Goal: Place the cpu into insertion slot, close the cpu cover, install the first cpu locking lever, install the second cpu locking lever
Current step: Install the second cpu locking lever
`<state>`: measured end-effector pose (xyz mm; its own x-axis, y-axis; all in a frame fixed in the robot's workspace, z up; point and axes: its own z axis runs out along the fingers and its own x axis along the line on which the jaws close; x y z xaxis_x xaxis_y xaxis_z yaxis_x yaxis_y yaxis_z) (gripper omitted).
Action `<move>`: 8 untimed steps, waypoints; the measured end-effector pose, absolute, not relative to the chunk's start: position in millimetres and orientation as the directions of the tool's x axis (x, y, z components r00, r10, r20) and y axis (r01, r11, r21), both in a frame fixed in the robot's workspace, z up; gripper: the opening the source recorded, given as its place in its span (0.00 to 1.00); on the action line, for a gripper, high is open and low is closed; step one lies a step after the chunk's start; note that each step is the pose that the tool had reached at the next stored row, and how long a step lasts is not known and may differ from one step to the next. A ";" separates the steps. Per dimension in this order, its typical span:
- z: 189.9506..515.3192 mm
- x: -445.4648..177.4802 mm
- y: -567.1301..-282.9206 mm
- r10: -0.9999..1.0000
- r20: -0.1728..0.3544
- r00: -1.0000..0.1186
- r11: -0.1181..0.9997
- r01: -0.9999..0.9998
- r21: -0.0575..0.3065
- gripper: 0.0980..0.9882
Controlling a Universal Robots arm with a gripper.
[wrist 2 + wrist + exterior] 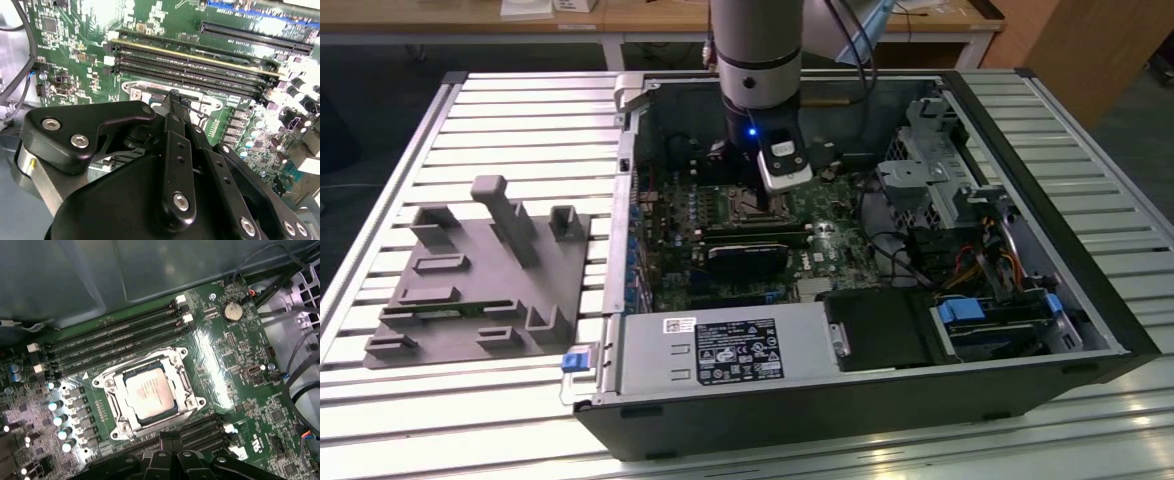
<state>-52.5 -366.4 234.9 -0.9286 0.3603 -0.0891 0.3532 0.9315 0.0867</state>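
The cpu [150, 392], a dull silver square chip, lies flat in the insertion slot [176, 410] on the green board. The cpu cover [114, 388], a silver frame, lies down flat around the chip. Thin metal levers run along the frame's sides; whether they are latched I cannot tell. My gripper [170, 439] hovers just off one edge of the socket, its black fingers pressed together with nothing between them. In the second wrist view the fingertips [175, 100] point at the socket's silver frame [145, 95]. In the exterior view the gripper [755, 200] hangs over the socket [750, 210] inside the open computer case.
Long black memory slots [115, 342] flank the socket on two sides. Capacitors [57, 412] stand near one edge. Cables [300, 365] and a drive cage [934, 170] crowd the exterior view's right. The power supply [720, 350] sits at the front; a grey fixture [480, 270] rests on the table.
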 end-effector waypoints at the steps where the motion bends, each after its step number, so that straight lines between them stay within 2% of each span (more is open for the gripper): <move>1: 234.9 -52.5 -367.5 0.360 -0.089 -0.929 0.932 0.353 0.087 0.01; 8: 233.1 -54.0 -371.0 0.360 -0.089 -0.929 0.932 0.353 0.087 0.01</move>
<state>-54.0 -371.0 233.1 -0.9287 0.3600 -0.0888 0.3529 0.9316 0.0868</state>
